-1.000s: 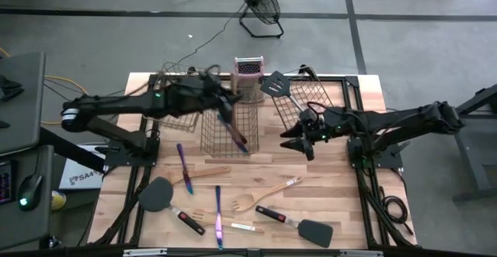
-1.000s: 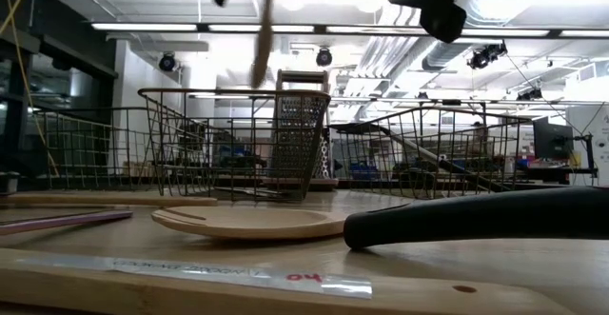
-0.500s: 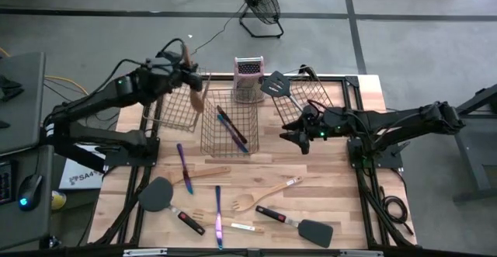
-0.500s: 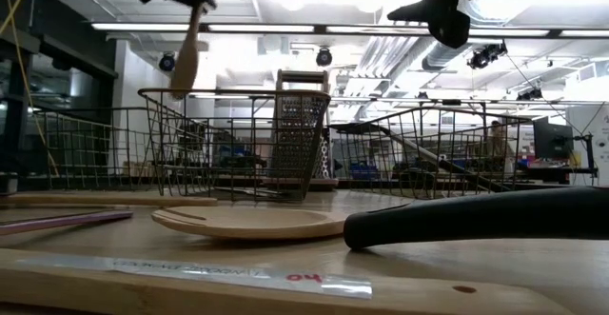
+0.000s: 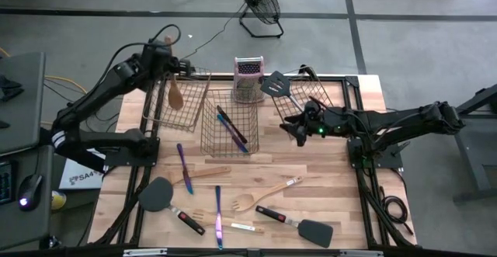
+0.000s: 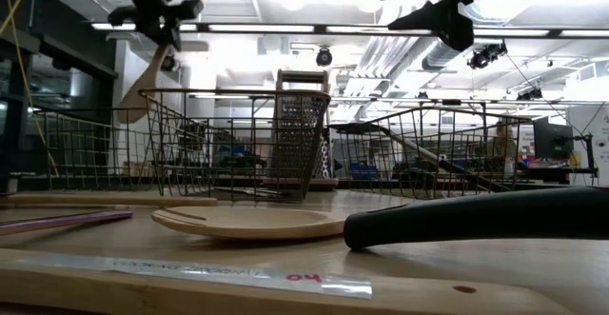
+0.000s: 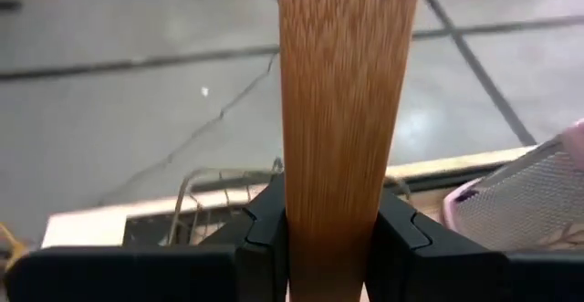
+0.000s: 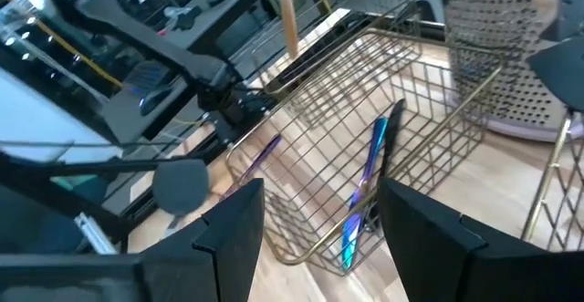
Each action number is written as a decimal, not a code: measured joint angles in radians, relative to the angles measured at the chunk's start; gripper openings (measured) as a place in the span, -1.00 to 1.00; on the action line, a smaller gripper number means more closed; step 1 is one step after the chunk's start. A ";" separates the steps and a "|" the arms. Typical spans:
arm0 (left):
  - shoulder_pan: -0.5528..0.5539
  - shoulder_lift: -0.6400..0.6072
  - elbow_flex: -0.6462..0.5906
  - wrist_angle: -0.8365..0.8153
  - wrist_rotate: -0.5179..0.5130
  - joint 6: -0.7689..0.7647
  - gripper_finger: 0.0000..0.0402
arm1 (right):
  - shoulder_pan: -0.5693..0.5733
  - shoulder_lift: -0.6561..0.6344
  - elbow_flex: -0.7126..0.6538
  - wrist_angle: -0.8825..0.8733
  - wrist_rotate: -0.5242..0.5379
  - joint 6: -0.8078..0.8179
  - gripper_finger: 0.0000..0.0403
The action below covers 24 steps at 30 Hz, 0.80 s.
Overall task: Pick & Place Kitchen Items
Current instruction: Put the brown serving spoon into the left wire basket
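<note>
My left gripper [image 5: 166, 53] is high above the far left of the table, shut on a pale wooden spoon [image 5: 175, 94]. The spoon's broad end hangs over the left wire basket [image 5: 159, 116]; it also shows in the low view [image 6: 141, 85]. My right gripper [image 5: 291, 126] is open and empty, in the air between the middle basket [image 5: 208, 137] and the right basket [image 5: 314, 94]. One purple-blue and one black cutlery piece [image 5: 231, 130] lie in the middle basket. A black spatula [image 5: 276, 85] leans in the right basket. My left gripper pinches the spoon's flat wooden handle [image 7: 333, 206] between its two fingers [image 7: 265, 238], one on each narrow edge. The spoon is lifted clear and hangs below the gripper [image 6: 157, 15], slightly tilted, with its broad end [image 6: 138, 91] down above the left basket.
An upright metal box grater [image 5: 248, 78] stands at the far edge, behind the middle basket. On the near half of the table lie a wooden spatula [image 5: 208, 174], a wooden fork [image 5: 264, 195], two black spatulas [image 5: 159, 195] [image 5: 299, 224] and purple cutlery [image 5: 183, 168] [image 5: 218, 214].
My left gripper has carried the wooden spoon from over the middle basket toward the table's far left corner, and it is now over the left basket. The spoon still hangs broad end down but now slants more. My right gripper has drifted slightly toward the far edge.
</note>
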State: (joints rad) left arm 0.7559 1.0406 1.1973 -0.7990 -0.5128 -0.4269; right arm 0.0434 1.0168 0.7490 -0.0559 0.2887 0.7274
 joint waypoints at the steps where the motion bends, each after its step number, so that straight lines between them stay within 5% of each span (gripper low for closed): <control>1: 0.023 0.010 0.000 0.003 0.029 -0.001 -0.57 | 0.000 0.000 0.000 0.000 0.005 0.007 0.03; 11: 0.167 0.159 0.000 0.003 0.208 -0.024 -0.56 | 0.000 0.000 0.000 -0.001 0.035 0.010 0.03; 24: 0.207 0.226 -0.037 -0.031 0.214 -0.082 -0.57 | 0.000 0.001 0.000 -0.043 0.054 0.051 0.03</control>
State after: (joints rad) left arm 0.9630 1.2663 1.1599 -0.8304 -0.2984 -0.5085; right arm 0.0429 1.0176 0.7490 -0.0990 0.3424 0.7784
